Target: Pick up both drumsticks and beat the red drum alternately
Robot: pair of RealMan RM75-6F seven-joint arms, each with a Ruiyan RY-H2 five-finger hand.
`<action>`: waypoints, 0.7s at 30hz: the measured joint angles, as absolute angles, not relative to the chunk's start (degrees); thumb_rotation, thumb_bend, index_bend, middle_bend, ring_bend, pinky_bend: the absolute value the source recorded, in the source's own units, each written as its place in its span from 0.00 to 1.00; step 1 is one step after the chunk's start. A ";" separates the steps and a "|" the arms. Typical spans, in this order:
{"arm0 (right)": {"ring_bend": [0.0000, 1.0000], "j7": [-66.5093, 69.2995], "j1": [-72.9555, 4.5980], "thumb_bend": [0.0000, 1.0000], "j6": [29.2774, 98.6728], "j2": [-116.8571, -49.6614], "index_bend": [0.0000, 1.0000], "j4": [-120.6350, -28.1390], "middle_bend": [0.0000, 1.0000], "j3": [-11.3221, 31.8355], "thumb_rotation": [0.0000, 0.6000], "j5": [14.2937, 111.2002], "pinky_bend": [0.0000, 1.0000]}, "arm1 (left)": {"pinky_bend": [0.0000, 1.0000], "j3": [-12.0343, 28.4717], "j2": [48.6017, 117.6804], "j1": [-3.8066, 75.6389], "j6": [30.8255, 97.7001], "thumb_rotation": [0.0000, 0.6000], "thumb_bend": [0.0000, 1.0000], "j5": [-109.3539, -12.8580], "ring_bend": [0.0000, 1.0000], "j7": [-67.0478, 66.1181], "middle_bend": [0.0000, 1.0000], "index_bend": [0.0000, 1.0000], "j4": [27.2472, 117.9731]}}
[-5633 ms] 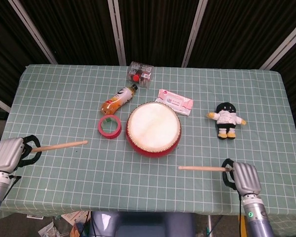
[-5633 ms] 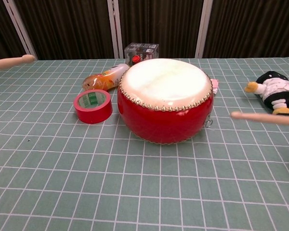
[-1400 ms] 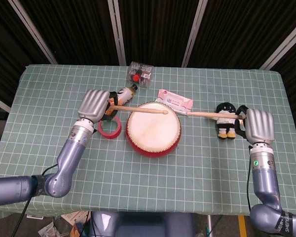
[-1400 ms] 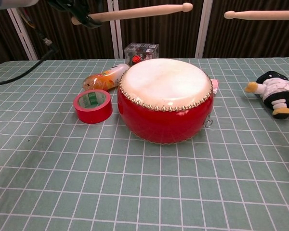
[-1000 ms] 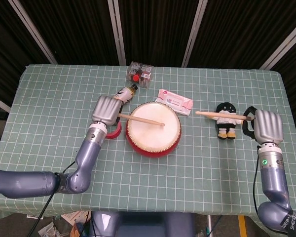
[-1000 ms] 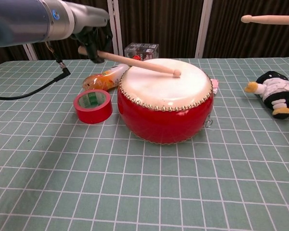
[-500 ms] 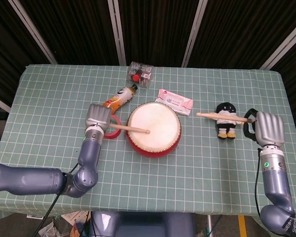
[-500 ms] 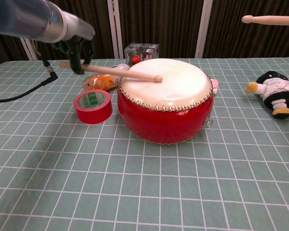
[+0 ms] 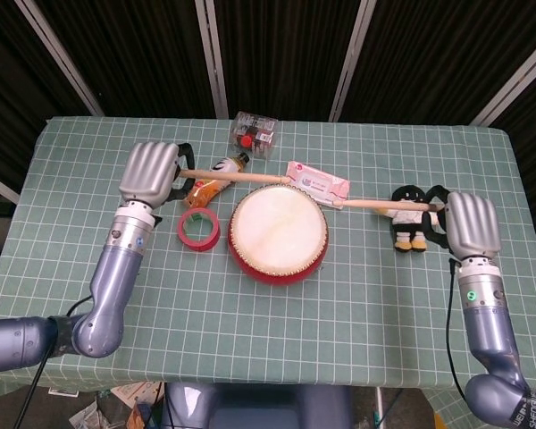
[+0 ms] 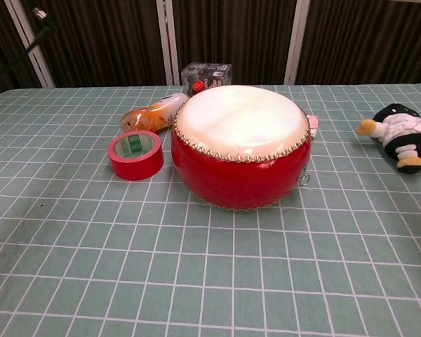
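The red drum (image 9: pixel 278 233) with its white skin sits mid-table; the chest view shows the drum (image 10: pixel 240 146) with nothing touching it. My left hand (image 9: pixel 150 172) is raised left of the drum and grips a wooden drumstick (image 9: pixel 237 178) that points right, its tip above the drum's far rim. My right hand (image 9: pixel 470 223) holds the other drumstick (image 9: pixel 375 206), which points left toward the drum's right rim. Neither hand nor stick shows in the chest view.
A red tape roll (image 9: pixel 198 229) lies left of the drum, an orange bottle (image 9: pixel 213 180) behind it. A clear box (image 9: pixel 254 133), a pink packet (image 9: pixel 317 184) and a black-and-white plush toy (image 9: pixel 412 219) lie around the drum's far and right sides.
My left hand has lifted its stick off the drum skin, up and to the left. My right hand has swung its stick leftward, closer to the drum.
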State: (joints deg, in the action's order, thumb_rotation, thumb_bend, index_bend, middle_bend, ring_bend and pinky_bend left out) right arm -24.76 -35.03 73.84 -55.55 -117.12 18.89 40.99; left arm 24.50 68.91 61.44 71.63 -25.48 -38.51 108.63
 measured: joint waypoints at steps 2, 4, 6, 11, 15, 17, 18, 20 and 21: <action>1.00 -24.80 -35.65 0.67 72.94 -55.04 1.00 -117.83 1.00 19.49 1.00 40.07 1.00 | 1.00 24.72 67.70 60.42 70.68 1.00 0.58 -26.01 1.00 -36.97 1.00 0.79 108.67; 1.00 -24.94 -36.46 0.67 71.97 -54.60 1.00 -118.33 1.00 20.14 1.00 38.89 1.00 | 1.00 24.77 66.83 59.93 69.74 1.00 0.58 -26.36 1.00 -36.22 1.00 0.79 108.52; 1.00 -25.09 -37.22 0.67 71.18 -54.43 1.00 -118.64 1.00 20.57 1.00 37.84 1.00 | 1.00 24.76 66.06 59.52 68.73 1.00 0.58 -26.75 1.00 -35.34 1.00 0.79 108.23; 1.00 -25.56 -39.17 0.67 69.48 -55.59 1.00 -118.32 1.00 20.93 1.00 34.52 1.00 | 1.00 24.49 65.06 58.64 66.88 1.00 0.58 -27.66 1.00 -33.21 1.00 0.79 107.18; 1.00 -27.60 -41.04 0.67 69.01 -58.26 1.00 -116.94 1.00 20.28 1.00 33.02 1.00 | 1.00 23.97 64.31 58.01 65.33 1.00 0.58 -28.29 1.00 -31.98 1.00 0.79 106.31; 1.00 -29.15 -42.12 0.67 69.28 -60.08 1.00 -116.00 1.00 19.79 1.00 32.40 1.00 | 1.00 23.69 63.86 57.60 64.41 1.00 0.58 -28.67 1.00 -31.15 1.00 0.79 105.83; 1.00 -29.93 -42.62 0.67 69.49 -61.00 1.00 -115.50 1.00 19.54 1.00 32.08 1.00 | 1.00 23.48 63.62 57.35 63.97 1.00 0.58 -28.90 1.00 -30.76 1.00 0.79 105.59; 1.00 -31.87 -43.83 0.67 70.01 -63.33 1.00 -114.23 1.00 18.94 1.00 30.81 1.00 | 1.00 22.95 63.10 56.73 63.08 1.00 0.58 -29.56 1.00 -29.81 1.00 0.79 105.11; 1.00 -32.72 -44.35 0.67 70.22 -64.37 1.00 -113.60 1.00 18.67 1.00 30.00 1.00 | 1.00 22.78 62.91 56.47 62.68 1.00 0.58 -29.80 1.00 -29.34 1.00 0.79 104.95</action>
State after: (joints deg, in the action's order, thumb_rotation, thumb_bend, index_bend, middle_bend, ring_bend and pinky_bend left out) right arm -32.72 -44.35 70.22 -64.37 -113.60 18.67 30.00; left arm 22.78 62.91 56.47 62.68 -29.80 -29.34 104.95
